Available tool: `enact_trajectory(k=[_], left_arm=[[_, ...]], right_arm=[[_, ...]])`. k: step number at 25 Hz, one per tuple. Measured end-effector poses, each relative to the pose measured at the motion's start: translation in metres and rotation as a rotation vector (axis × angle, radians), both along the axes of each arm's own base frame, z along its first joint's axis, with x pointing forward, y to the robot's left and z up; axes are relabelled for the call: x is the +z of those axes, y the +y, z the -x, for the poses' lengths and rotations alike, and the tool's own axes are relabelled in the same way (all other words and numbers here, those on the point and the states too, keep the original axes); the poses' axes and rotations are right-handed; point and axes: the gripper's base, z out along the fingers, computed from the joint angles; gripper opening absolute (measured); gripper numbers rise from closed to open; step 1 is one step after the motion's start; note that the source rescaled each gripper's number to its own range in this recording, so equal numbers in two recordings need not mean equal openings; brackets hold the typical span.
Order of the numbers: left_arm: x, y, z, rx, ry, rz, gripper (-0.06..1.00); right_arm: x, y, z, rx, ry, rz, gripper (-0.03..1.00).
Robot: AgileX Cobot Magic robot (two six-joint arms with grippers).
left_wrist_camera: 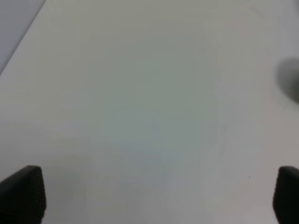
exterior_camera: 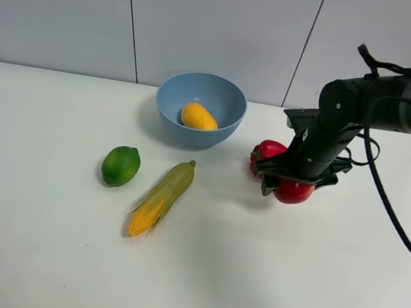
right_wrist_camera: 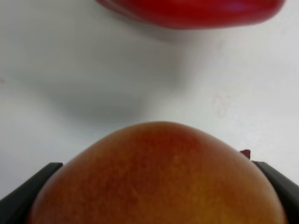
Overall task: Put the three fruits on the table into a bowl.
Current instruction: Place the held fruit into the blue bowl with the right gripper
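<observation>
The light blue bowl [exterior_camera: 200, 109] stands at the back middle of the white table [exterior_camera: 33, 252], and the yellow-orange mango-like fruit [exterior_camera: 199, 117] lies inside it. Left of centre, the green lime-like fruit [exterior_camera: 121, 166] sits on the table. My right gripper [exterior_camera: 294, 185] is shut on the red apple-like fruit [exterior_camera: 294, 192], right of the bowl. In the right wrist view that apple [right_wrist_camera: 159, 177] fills the space between the dark fingers [right_wrist_camera: 28, 193]. I cannot tell whether it touches the table. My left gripper [left_wrist_camera: 154, 196] is open over bare tabletop, holding nothing.
A red bell pepper [exterior_camera: 266, 154] lies just beside the held apple, toward the bowl; it also shows in the right wrist view [right_wrist_camera: 187, 11]. A corn cob in green husk [exterior_camera: 162, 198] lies slantwise next to the lime.
</observation>
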Motion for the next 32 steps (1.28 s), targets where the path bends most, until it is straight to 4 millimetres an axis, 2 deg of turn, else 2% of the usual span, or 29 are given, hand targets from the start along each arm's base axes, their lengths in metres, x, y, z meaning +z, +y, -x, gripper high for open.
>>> enact_trajectory(k=[14, 20, 24, 32], left_arm=[[0.000, 0.000, 0.000, 0.002, 0.000, -0.003, 1.00], [0.000, 0.000, 0.000, 0.002, 0.000, -0.003, 1.00], [0.000, 0.000, 0.000, 0.002, 0.000, -0.003, 1.00], [0.000, 0.000, 0.000, 0.003, 0.000, -0.005, 1.00]], right_arm=[[0.074, 0.011, 0.025, 0.058, -0.189, -0.083, 0.41], [0.092, 0.017, 0.034, 0.086, -0.251, -0.115, 0.41], [0.107, 0.026, 0.036, 0.113, -0.357, -0.170, 0.41], [0.120, 0.040, 0.028, 0.128, -0.546, -0.274, 0.41]])
